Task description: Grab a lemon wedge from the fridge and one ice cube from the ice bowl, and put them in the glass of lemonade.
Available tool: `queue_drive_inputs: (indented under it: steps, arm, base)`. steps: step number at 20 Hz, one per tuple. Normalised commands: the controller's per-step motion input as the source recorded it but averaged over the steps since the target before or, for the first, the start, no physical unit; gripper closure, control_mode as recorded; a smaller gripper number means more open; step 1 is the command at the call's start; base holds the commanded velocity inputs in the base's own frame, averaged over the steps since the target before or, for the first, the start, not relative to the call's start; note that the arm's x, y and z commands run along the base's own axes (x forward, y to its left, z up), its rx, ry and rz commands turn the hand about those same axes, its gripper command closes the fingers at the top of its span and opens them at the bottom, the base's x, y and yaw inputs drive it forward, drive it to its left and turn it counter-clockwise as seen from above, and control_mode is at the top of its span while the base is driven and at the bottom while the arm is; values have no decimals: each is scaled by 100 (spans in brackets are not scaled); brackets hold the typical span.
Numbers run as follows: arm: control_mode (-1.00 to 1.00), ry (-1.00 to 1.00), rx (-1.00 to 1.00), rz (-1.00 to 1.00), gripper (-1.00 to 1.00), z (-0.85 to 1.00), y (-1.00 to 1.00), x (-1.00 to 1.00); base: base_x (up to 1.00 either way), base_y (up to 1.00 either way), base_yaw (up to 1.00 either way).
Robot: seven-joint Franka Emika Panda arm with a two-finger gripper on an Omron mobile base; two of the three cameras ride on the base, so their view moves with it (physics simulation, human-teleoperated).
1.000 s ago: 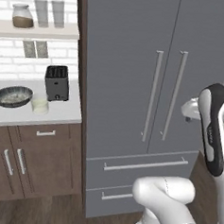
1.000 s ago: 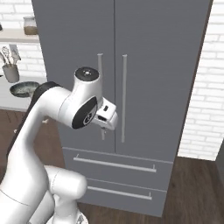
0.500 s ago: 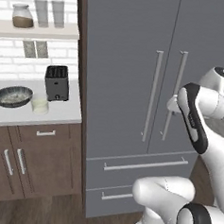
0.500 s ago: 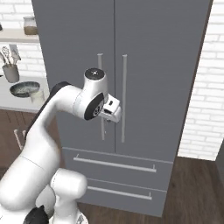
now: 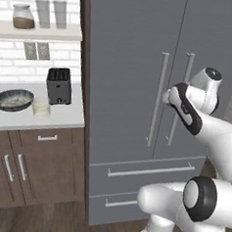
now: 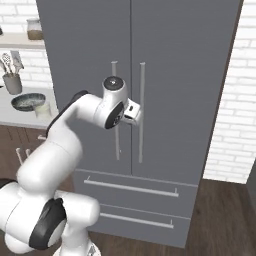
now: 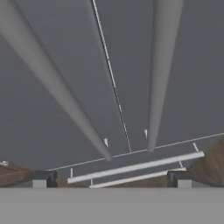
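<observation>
We hold our tool wide, gripping nothing, close before the shut fridge, its two bar handles rising toward twelve o'clock in the hand view. Out at nine o'clock in the left base view, the bowl and glass sit on the desk beside the toaster.

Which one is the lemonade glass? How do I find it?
Find the big grey fridge, then the white counter to its left. In front of the black toaster, beside the wide bowl, stands the lemonade glass: short, clear, filled pale.
</observation>
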Motion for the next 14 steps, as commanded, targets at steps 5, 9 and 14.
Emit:
queue_drive_inputs:
  steps: [5,9,14]
  arm:
    - [-100,-8,-16,-6,-100,28,29,18]
    - [-100,-6,-15,1,-100,11,-2,0]
    - [-100,-11,4,15,-100,0,-68,0]
  base:
    - [0,0,0]
    - [0,0,0]
    - [0,0,0]
